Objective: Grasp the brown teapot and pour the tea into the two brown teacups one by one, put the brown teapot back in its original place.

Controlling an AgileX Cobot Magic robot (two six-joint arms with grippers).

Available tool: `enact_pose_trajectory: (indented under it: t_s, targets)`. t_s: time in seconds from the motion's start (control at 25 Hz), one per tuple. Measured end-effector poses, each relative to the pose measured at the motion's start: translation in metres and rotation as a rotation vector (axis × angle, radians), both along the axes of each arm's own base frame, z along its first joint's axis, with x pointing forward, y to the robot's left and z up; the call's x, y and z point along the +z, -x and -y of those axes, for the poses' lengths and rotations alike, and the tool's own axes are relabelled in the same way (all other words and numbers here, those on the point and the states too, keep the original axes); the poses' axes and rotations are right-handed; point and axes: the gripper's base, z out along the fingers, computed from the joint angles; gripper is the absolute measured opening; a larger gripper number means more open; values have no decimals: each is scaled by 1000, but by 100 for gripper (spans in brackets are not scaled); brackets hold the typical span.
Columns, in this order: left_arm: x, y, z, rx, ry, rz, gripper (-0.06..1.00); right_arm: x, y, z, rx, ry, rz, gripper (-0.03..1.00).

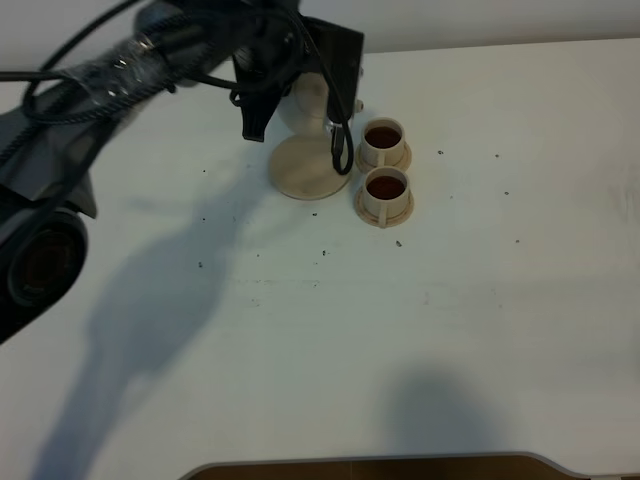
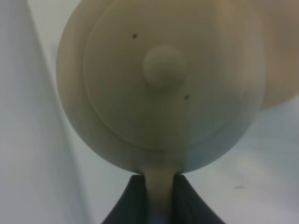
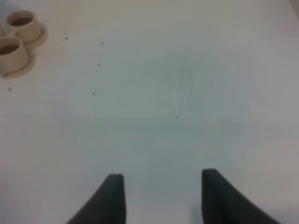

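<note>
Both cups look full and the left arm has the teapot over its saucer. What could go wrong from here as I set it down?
1. The left end effector pinches only the thin handle of the brown teapot, so the pot might swing or slip.
2. The large saucer lies close to the two full teacups; a drift right could knock them and spill tea.
3. The arm hides most of the pot from above, so centring is hard to judge.

L pincer (image 2: 158, 186) clamped shut, R pincer (image 3: 161, 196) spread wide

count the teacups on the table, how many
2. The far teacup and the near teacup stand side by side on small saucers, just right of the big saucer. None appear hidden.
</note>
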Motion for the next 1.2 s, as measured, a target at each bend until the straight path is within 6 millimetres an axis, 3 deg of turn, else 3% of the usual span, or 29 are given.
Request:
enact_pose_trajectory:
  t_s: [0.24,0.48,0.76,1.0,1.2]
  targets:
    - [-7,6,-15,252,200,-207,11,0,0,0,0,0,0,40]
    - [-13,7,-14,403,368,-309,11,0,0,0,0,0,0,40]
    - [-44,0,-8,498,412,-350,11,0,0,0,0,0,0,40]
    - [-39,0,-8,505,433,-344,11,0,0,0,0,0,0,40]
    - [-19,3,-11,637,508,-305,11,0,0,0,0,0,0,40]
